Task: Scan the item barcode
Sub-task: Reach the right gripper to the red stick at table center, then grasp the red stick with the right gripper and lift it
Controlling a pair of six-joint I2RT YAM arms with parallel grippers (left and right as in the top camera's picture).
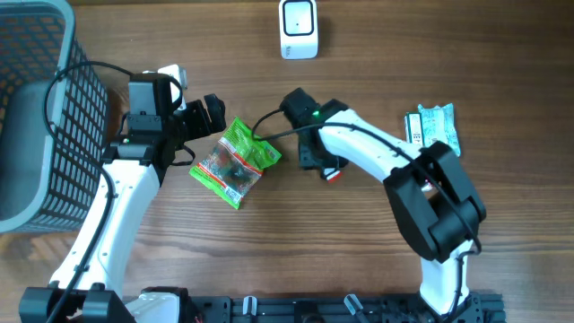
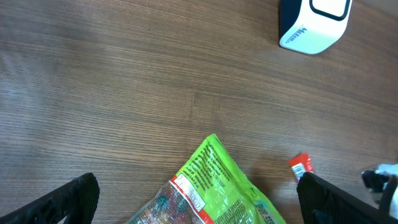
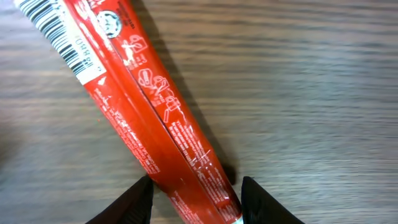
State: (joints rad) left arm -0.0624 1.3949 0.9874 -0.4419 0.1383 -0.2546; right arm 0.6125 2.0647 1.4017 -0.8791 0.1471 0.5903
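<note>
red pack [image 3: 155, 118] on the desk [image 2: 124, 74]: we see right fingers [image 3: 134, 202] opening around its end. left fingers [image 2: 68, 199] wide open over green bag [image 2: 217, 186].

Red stick packet [image 3: 155, 118] was glossy red, carried white small print and icons, plus white panel with black barcode stripes. Snack bag [image 1: 235, 162] was bright green with red-and-white label. Scanner [image 1: 298, 29] was white, window black. Basket [image 1: 81, 117] was grey mesh. Table [image 1: 296, 242] showed brown wood grain. Packets [image 1: 435, 128] were pale green and white.
</note>
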